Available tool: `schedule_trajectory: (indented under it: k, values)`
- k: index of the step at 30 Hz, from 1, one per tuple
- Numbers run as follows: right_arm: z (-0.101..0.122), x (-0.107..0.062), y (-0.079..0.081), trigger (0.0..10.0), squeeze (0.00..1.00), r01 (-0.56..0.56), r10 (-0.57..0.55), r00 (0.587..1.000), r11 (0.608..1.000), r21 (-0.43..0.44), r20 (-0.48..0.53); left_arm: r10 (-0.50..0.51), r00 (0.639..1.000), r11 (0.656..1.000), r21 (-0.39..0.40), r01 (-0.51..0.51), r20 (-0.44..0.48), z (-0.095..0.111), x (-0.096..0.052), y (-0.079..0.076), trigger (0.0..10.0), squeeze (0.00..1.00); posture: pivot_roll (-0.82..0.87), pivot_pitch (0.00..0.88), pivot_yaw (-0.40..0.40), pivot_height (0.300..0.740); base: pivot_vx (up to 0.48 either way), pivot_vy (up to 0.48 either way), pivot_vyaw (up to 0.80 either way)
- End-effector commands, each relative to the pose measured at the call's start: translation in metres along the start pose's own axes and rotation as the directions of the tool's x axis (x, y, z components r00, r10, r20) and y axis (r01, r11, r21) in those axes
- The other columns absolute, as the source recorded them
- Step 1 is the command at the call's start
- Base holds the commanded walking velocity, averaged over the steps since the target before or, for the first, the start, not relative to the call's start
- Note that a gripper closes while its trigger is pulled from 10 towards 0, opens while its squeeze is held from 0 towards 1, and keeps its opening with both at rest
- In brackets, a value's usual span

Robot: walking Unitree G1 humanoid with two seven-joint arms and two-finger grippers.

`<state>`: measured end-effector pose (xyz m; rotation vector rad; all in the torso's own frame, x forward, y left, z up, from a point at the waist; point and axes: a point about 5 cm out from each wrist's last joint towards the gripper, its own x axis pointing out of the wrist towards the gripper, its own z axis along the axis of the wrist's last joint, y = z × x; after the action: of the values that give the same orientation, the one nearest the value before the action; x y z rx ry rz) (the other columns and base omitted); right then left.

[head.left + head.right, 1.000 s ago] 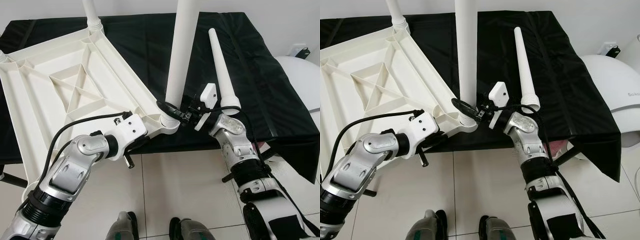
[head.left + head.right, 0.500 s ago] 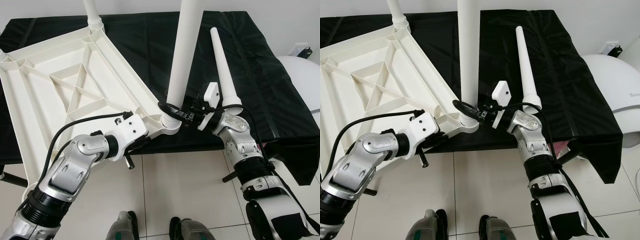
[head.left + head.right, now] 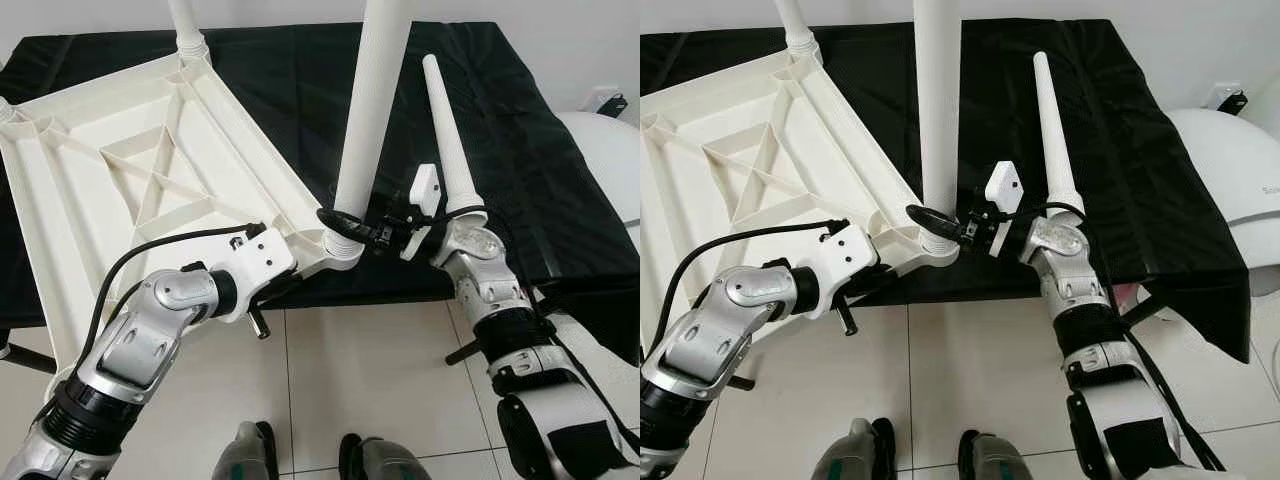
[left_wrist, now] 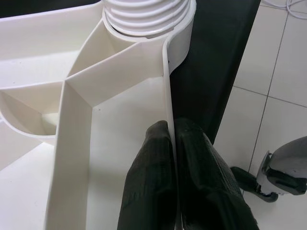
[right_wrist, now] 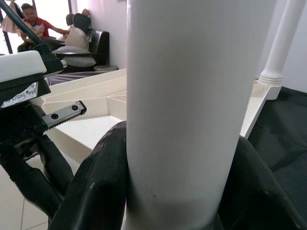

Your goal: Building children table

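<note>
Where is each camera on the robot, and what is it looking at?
Head eyes: look down at the upturned white tabletop on the black cloth; both arms and feet show.
Left wrist: on the left gripper, whose fingers pinch the tabletop's rim.
Right wrist: on the right gripper, whose fingers hug the upright leg.
Every view shares the tabletop.

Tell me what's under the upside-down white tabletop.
Under the tabletop lies a black cloth over a stand. The left gripper pinches its rim. What the cloth hides beneath cannot be seen.
</note>
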<state>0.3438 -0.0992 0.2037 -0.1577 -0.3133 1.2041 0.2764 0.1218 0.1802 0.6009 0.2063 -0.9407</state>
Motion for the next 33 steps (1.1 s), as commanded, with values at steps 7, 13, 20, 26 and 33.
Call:
schedule_trajectory:
  k: [7, 13, 20, 26, 33]
  values:
    - [-0.0281, -0.0055, 0.0108, 10.0, 0.00, 0.004, 0.005, 0.994, 0.997, 0.081, -0.110, 0.000, 0.999, 1.000, -0.001, 0.000, -0.045, -0.0068, -0.0023, -0.0008, 10.0, 0.00, 0.00, 0.208, -0.007, 0.740, 0.000, 0.000, 0.00]
    - [-0.0285, -0.0057, 0.0066, 10.0, 0.00, 0.099, -0.093, 0.992, 0.992, 0.074, -0.088, -0.002, 0.999, 1.000, -0.002, 0.002, -0.047, -0.0071, -0.0026, -0.0012, 10.0, 0.00, 0.00, 0.208, -0.007, 0.740, 0.000, 0.000, 0.00]
    - [-0.0265, -0.0062, 0.0030, 10.0, 0.00, 0.206, -0.203, 0.978, 0.977, 0.062, -0.057, -0.004, 0.999, 1.000, -0.004, 0.004, -0.046, -0.0063, -0.0032, -0.0010, 10.0, 0.00, 0.00, 0.218, -0.004, 0.740, 0.000, 0.000, 0.00]
    - [-0.0242, -0.0062, 0.0025, 10.0, 0.00, 0.244, -0.243, 0.970, 0.968, 0.060, -0.032, -0.003, 0.999, 1.000, -0.003, 0.003, -0.047, -0.0062, -0.0035, -0.0010, 10.0, 0.00, 0.00, 0.220, -0.005, 0.740, 0.000, 0.000, 0.00]
    - [-0.0230, -0.0072, 0.0037, 10.0, 0.00, 0.295, -0.295, 0.955, 0.954, 0.046, -0.010, -0.004, 0.999, 1.000, -0.005, 0.003, -0.047, -0.0062, -0.0032, -0.0009, 10.0, 0.00, 0.00, 0.220, -0.005, 0.740, 0.000, 0.000, 0.00]
